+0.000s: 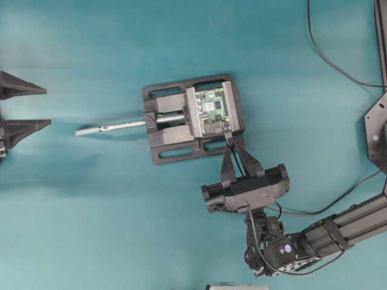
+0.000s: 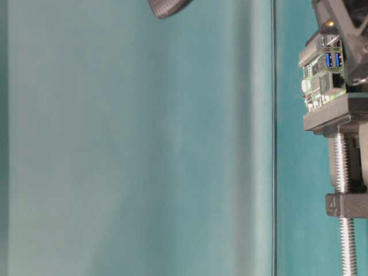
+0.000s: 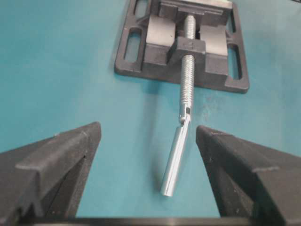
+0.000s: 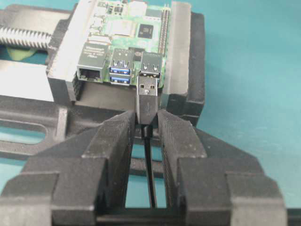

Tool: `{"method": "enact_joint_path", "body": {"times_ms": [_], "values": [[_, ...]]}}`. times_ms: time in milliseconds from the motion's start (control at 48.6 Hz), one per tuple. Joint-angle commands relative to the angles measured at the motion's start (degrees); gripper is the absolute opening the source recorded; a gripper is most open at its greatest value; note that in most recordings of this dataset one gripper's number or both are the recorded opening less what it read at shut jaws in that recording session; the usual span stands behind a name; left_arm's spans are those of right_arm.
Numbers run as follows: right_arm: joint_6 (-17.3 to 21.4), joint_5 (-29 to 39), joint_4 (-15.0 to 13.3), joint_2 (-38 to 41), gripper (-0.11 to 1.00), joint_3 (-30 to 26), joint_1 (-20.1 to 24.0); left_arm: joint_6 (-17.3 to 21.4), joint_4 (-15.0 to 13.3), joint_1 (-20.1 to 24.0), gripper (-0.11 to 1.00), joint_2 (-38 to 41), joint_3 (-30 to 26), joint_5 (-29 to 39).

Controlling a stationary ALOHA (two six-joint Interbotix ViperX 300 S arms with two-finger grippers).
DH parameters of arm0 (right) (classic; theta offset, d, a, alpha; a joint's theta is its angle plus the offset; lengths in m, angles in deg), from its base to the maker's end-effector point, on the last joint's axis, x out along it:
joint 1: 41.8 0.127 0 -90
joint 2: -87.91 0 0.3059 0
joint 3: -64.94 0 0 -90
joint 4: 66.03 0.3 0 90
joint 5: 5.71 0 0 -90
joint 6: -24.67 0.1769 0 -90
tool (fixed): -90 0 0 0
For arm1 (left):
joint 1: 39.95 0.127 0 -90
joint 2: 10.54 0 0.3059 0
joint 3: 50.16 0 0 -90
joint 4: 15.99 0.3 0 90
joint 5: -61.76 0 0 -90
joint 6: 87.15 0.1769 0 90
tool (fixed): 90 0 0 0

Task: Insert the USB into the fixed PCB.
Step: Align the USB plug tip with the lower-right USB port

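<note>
Fixed PCB (image 4: 127,33) is seen green with blue and silver ports. USB (image 4: 147,101) is black with a silver tip. Vise (image 1: 160,130) is dark grey, its threaded rod (image 3: 181,136) silver, table (image 1: 91,211) teal.

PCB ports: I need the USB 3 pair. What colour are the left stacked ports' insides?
Blue, clearest in the right wrist view.

One green fixed PCB (image 4: 127,33), one black vise (image 1: 163,145) with one threaded rod (image 1: 112,127). One USB (image 4: 147,96) plug. Two grippers: left gripper (image 3: 148,155), right gripper (image 4: 146,125).
</note>
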State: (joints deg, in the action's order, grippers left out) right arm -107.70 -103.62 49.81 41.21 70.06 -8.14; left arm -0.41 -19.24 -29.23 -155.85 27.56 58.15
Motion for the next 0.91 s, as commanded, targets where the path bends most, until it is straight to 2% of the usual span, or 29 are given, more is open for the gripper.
{"method": "enact_joint_path", "body": {"times_ms": [0, 885], "values": [[0.0, -0.35, -0.09, -2.64, 0.21, -0.35, -0.18, -0.62, 0.18, 0.09, 0.98, 0.88, -0.7, -0.53], [-1.23, 0.0, -0.44, -2.64, 0.21, -0.79, -1.85, -0.62, 0.18, 0.09, 0.98, 0.88, -0.7, -0.53]]}}
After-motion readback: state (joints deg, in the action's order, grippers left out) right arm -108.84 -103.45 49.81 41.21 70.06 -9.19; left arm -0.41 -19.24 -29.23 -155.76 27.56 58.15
